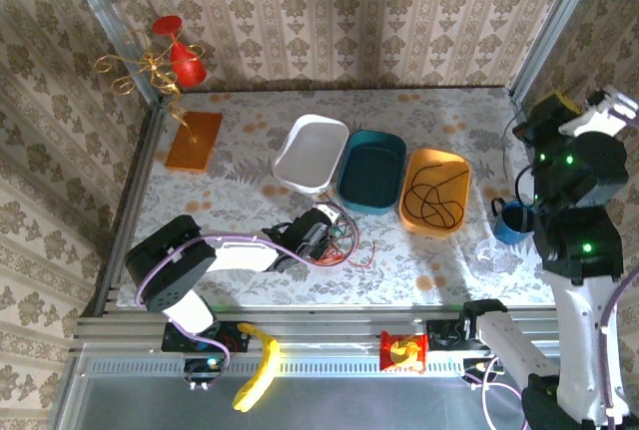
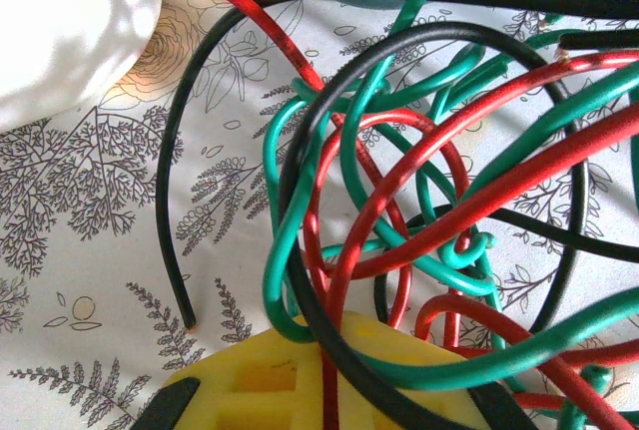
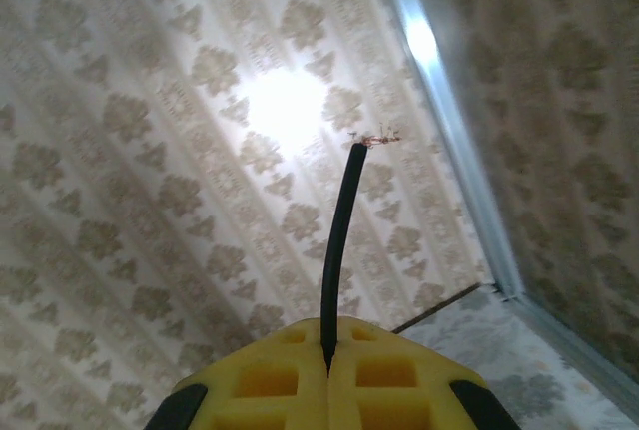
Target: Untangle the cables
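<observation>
- The cables (image 1: 344, 240) lie as a loose knot of thin, glossy red, green and black strands on the floral-printed table (image 1: 240, 166). The knot is just in front of the white tray (image 1: 300, 136) and the teal tray (image 1: 369, 176).
- The strands are round and smooth-coated, bent into overlapping hoops. One black end lies cut on the cloth.
- The left gripper (image 2: 324, 345) sits low against the knot with its ribbed yellow pads pressed together. A red strand (image 2: 329, 370) runs down into the seam between them, pinched there.
- The right gripper (image 3: 327, 335) points up at the patterned wallpaper (image 3: 150, 201). Its yellow pads are closed on a black cable (image 3: 337, 240), which stands up in a slight curve and ends in a frayed coppery tip.
- A coiled black cable (image 1: 436, 191) lies in pretzel loops inside the oval orange tray (image 1: 464, 166).
</observation>
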Tool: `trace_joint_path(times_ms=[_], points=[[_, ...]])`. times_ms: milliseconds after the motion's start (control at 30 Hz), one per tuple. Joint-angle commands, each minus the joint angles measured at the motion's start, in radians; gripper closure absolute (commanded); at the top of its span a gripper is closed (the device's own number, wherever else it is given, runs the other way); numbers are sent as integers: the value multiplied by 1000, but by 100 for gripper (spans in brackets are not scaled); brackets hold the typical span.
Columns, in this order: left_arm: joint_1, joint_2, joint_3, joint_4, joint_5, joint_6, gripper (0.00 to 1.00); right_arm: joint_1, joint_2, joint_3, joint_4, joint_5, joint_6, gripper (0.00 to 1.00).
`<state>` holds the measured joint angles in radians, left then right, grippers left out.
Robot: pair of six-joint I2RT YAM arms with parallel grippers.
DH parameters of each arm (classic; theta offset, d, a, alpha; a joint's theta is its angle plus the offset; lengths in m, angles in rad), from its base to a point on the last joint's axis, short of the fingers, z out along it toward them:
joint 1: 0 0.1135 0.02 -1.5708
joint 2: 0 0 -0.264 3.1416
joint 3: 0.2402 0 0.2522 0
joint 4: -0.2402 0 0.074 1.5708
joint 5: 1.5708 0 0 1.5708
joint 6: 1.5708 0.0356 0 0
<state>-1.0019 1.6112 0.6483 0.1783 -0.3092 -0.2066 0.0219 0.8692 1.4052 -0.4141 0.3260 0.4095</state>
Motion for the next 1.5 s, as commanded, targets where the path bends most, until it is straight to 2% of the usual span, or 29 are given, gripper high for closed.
trace_joint_path(times_ms=[0,300,667,867,967,1100,1233,1467], points=[[0,27,-16,-71,-15,1,90,-5,63,23,0,-155,-53,100],[-3,25,-10,-66,-5,-2,90,-10,157,114,5,-149,-144,100],[-5,45,1,-60,7,-10,90,-13,164,-13,7,-190,-133,100],[-7,55,11,-61,9,-13,90,-13,178,-54,14,-265,-96,100],[-10,52,11,-63,7,-14,90,-13,174,-20,31,-252,-110,100],[-13,52,8,-63,5,-17,90,-13,189,108,20,-214,-169,100],[-14,58,7,-62,5,-21,90,-13,210,204,17,-231,-181,100],[-18,68,16,-59,4,-25,90,-13,217,198,20,-258,-147,100]])
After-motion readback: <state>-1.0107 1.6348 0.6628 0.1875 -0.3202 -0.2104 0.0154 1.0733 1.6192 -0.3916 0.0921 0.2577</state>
